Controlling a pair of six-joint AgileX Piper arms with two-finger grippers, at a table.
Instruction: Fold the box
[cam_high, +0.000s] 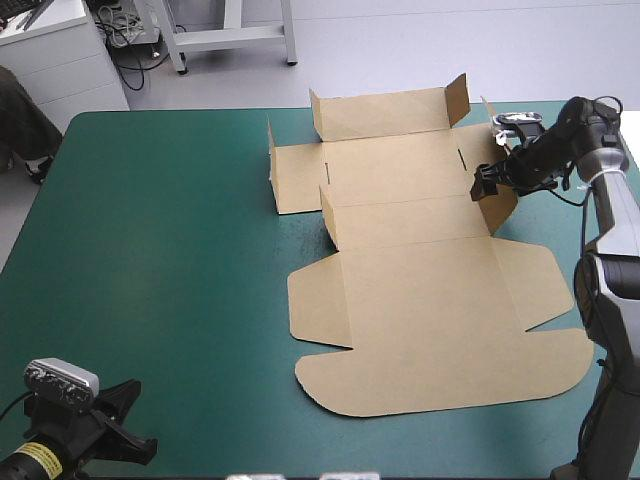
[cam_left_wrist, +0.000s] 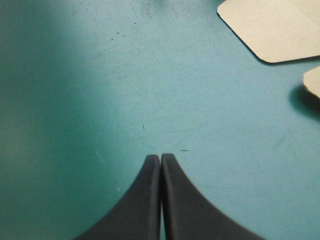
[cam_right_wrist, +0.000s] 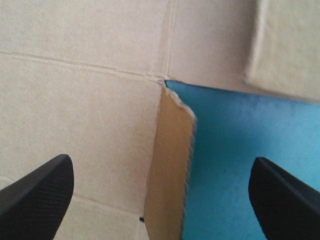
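Your desk (cam_high: 150, 250) is spread with a teal-green cover (cam_high: 200, 330), smooth but marked with fine pale scratches and a few dark scuffs; beyond its far edge you see grey floor (cam_high: 420, 50). You have one box (cam_high: 400, 165) on it, a single cut sheet of brown board lying on the right half of the desk and reaching close to the far edge. Its far wall (cam_high: 380, 115) stands upright, while the lid (cam_high: 430, 290) lies flat on the cover toward the near side. You have two pincers. The left pincer (cam_left_wrist: 161, 157) is closed, its black fingers pressed together into one point over bare cover near the desk's near left corner, well apart from the box; two rounded corners of the board show ahead of it. The right pincer (cam_right_wrist: 161, 162) is at the box's right edge with its fingers spread wide, gripping nothing; one raised flap (cam_right_wrist: 167, 165) stands edge-on between them.
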